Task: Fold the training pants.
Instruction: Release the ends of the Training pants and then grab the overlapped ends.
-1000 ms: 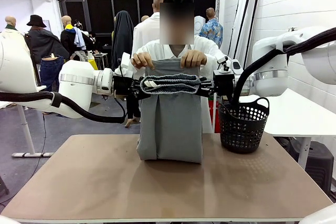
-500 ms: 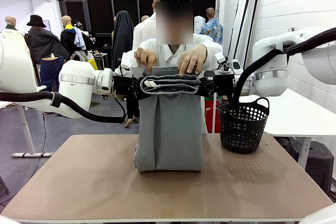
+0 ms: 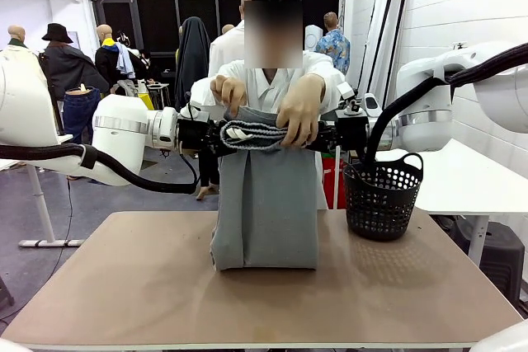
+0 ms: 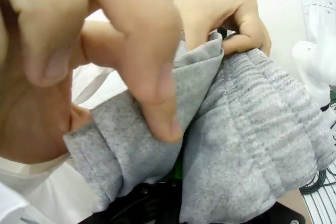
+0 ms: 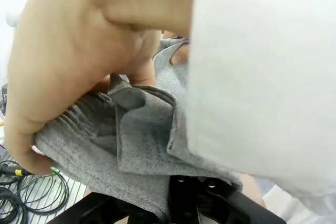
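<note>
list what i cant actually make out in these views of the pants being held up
- Left tool fingertips: left wrist view, buried under the training pants and the person's hand.
- Right tool fingertips: right wrist view, covered by cloth, a hand and the white sleeve.
- Far side of the pants: front view, hidden by their near face.
- Basket contents: front view, its wall blocks the inside.

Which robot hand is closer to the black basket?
Right. The right hand grips the training pants beside the basket; the left hand grips their far side.
</note>
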Controlling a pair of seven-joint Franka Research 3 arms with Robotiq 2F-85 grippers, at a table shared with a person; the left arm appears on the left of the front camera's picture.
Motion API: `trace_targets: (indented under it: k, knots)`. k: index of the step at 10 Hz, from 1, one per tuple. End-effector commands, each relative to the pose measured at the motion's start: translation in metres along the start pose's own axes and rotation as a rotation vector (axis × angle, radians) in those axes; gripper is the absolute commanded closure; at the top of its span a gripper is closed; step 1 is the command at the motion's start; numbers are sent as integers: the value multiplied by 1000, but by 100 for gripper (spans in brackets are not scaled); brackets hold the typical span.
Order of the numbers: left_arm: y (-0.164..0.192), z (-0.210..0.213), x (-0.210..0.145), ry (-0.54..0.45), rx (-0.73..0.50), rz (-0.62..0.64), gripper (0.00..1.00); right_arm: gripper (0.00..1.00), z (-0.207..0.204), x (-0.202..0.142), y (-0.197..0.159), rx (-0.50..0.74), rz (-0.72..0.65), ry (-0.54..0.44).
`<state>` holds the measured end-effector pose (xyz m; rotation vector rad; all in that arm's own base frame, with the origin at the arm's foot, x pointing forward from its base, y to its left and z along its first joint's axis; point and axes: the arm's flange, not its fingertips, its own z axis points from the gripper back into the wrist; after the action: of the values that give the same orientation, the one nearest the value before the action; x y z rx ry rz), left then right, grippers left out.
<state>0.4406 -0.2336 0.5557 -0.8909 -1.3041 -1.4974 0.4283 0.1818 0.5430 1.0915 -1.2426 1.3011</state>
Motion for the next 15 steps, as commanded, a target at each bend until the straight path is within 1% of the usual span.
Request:
trace_targets:
  k: [1, 15]
  knots:
    - [-3, 1, 3, -18, 18, -8, 100, 100, 0, 2, 2, -2, 2, -4]
    - [-3, 1, 3, -18, 18, -8, 100, 100, 0, 2, 2, -2, 2, -4]
